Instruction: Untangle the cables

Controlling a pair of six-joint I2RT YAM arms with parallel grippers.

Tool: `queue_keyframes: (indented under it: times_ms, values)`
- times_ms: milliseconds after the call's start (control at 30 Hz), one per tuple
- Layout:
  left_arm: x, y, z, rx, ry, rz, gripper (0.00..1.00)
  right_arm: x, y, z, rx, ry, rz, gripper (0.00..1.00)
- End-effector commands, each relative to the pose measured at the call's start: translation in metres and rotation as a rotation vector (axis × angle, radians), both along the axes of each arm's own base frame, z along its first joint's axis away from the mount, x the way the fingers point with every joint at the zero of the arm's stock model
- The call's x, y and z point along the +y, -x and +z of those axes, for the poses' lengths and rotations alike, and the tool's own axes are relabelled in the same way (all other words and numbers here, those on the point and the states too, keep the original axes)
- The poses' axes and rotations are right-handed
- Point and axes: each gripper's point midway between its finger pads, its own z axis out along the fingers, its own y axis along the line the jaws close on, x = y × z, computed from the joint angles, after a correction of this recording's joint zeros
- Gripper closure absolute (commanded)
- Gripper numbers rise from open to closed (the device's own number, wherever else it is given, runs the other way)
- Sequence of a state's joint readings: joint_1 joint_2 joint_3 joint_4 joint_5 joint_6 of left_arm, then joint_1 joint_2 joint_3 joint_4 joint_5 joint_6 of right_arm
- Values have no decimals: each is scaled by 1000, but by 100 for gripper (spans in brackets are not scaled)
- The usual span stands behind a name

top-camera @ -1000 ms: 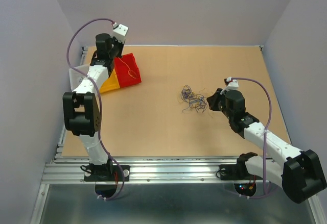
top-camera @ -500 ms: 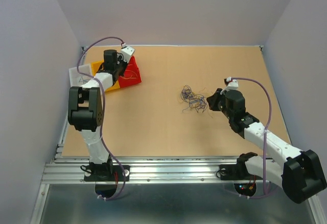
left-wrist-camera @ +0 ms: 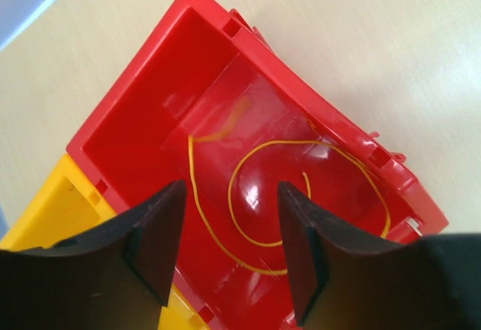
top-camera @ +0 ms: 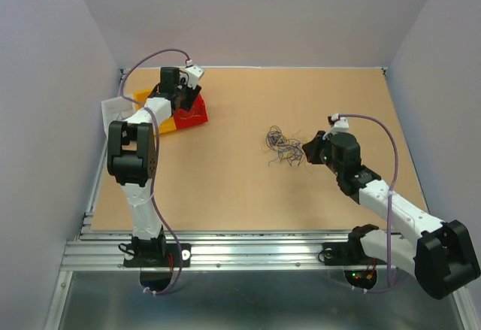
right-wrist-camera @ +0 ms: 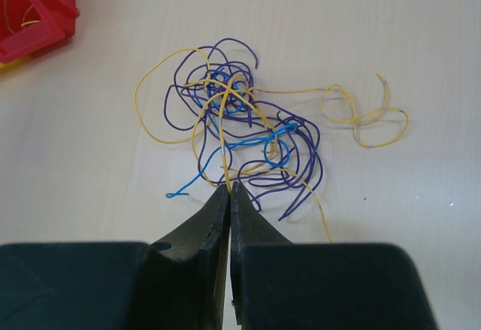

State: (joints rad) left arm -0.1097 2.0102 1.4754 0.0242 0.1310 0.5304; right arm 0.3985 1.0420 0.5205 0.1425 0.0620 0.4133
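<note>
my left gripper (left-wrist-camera: 230, 187): open over red bin (left-wrist-camera: 150, 112), sorted yellow cable (left-wrist-camera: 301, 142) right underneath | my right gripper (right-wrist-camera: 228, 189): clenched on yellow strand (right-wrist-camera: 223, 161), probably anchoring the tangle (right-wrist-camera: 248, 142) ahead

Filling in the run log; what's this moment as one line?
left gripper: open above red bin, loose yellow cable inside | right gripper: shut on yellow strand of tangle
</note>
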Motion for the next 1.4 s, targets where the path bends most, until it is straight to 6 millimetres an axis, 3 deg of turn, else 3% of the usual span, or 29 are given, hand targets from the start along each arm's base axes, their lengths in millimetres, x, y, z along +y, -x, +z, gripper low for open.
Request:
queue_keyframes:
  times_ms: [0, 167, 200, 267, 300, 333, 367, 433, 467, 500, 567, 667, 733, 767, 833, 1067, 1133, 1367]
  values:
    - [-8, 4, 70, -98, 54, -7, 34, 13, -13, 38, -108, -32, 59, 94]
    - [-39, 37, 136, -189, 81, -67, 25, 45, 5, 49, -147, -90, 269, 98]
    - [-62, 49, 136, -185, 78, -117, 25, 60, 19, 60, -182, -132, 380, 99]
    - [-93, 76, 140, -185, 86, -200, 25, 70, 34, 70, -219, -181, 467, 99]
    - [-128, 95, 139, -181, 99, -284, 25, 76, 43, 82, -259, -210, 528, 98]
    - [-144, 110, 147, -198, 118, -335, 25, 77, 51, 85, -276, -221, 546, 99]
    - [-166, 128, 138, -173, 160, -429, 24, 77, 55, 88, -285, -230, 559, 99]
    - [-210, 169, 143, -158, 281, -628, 23, 79, 64, 92, -301, -236, 598, 99]
    - [-223, 177, 159, -191, 330, -683, 21, 80, 68, 94, -307, -239, 615, 99]
    - [-231, 188, 154, -180, 363, -729, 20, 81, 72, 95, -313, -241, 635, 99]
    - [-253, 209, 164, -202, 409, -845, 15, 84, 83, 103, -339, -259, 683, 98]
    - [-272, 229, 158, -222, 389, -914, 16, 85, 91, 111, -366, -276, 706, 99]
    - [-274, 238, 157, -226, 410, -935, 16, 83, 93, 112, -373, -277, 706, 98]
    - [-275, 245, 166, -256, 436, -962, 16, 83, 95, 112, -377, -276, 708, 98]
    - [-272, 254, 157, -238, 456, -966, 16, 83, 96, 113, -380, -278, 707, 98]
    - [-248, 250, 199, -337, 542, -780, 16, 85, 91, 107, -355, -269, 707, 99]
    - [-246, 257, 203, -337, 560, -806, 16, 86, 87, 101, -333, -267, 705, 98]
    - [-261, 287, 177, -221, 571, -1005, 17, 95, 87, 99, -329, -282, 764, 98]
